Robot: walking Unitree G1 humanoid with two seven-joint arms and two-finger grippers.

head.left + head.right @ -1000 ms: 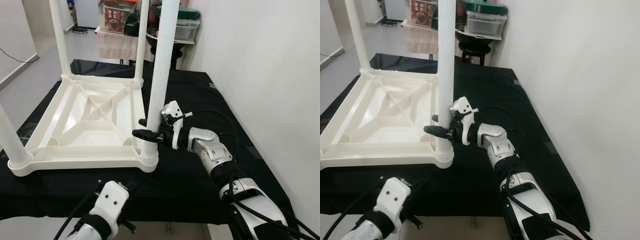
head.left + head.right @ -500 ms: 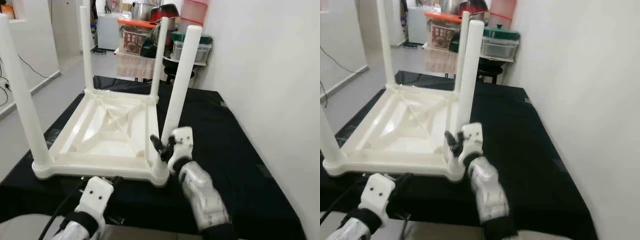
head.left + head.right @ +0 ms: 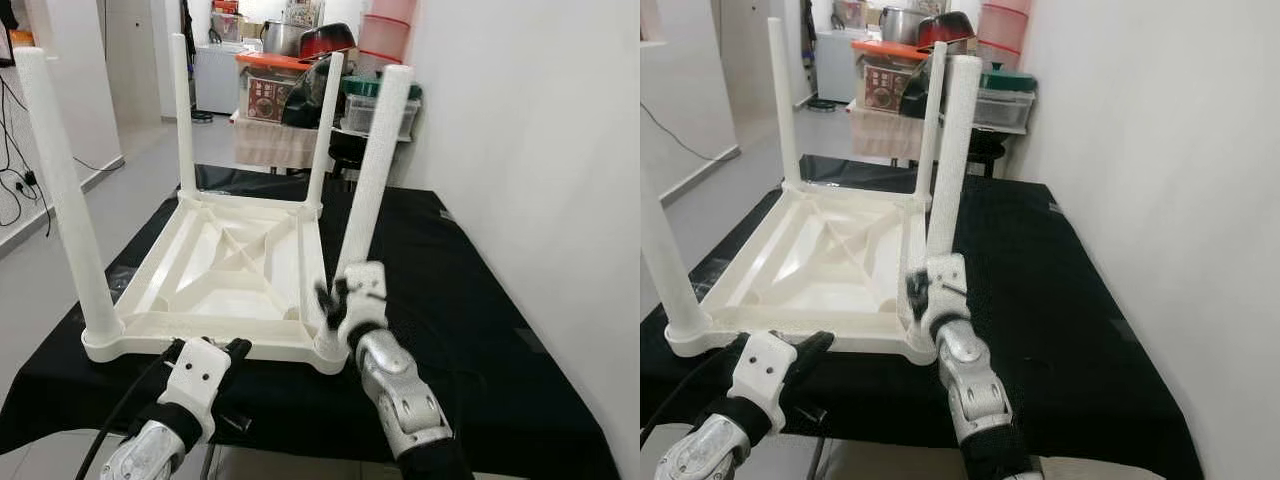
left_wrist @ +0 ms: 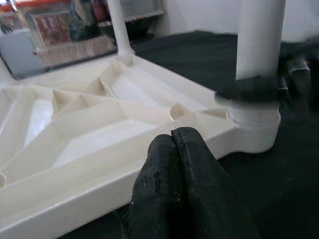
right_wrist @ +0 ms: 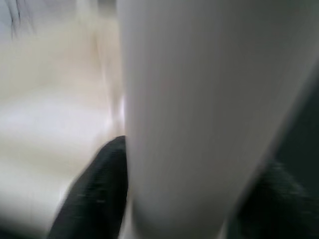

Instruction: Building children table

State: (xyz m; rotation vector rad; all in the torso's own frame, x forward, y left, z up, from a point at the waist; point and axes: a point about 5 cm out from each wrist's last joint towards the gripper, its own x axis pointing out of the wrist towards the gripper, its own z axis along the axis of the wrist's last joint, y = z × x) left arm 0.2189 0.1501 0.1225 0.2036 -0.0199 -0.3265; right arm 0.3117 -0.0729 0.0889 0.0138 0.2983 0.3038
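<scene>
A white plastic children's table [image 3: 235, 265] lies upside down on a black-covered worktop [image 3: 470, 300], with all its legs pointing up. My right gripper [image 3: 334, 299] is open around the front right leg [image 3: 372, 180] just above its socket. In the right wrist view that leg [image 5: 199, 99] stands between the two black fingers [image 5: 99, 189]. My left gripper [image 3: 236, 348] is shut on nothing, close to the tabletop's front edge. In the left wrist view its closed fingertips [image 4: 174, 149] point at the tabletop's underside [image 4: 89, 124].
A white wall [image 3: 520, 150] runs along the right side of the worktop. Behind the far edge stands a stool or shelf with boxes, pots and containers [image 3: 300, 70]. Bare floor with cables [image 3: 20, 190] lies to the left.
The camera has pulled back and up, so the whole table now shows. My right arm now reaches the leg from the front, its gripper open around it. My left gripper has risen to the front edge.
</scene>
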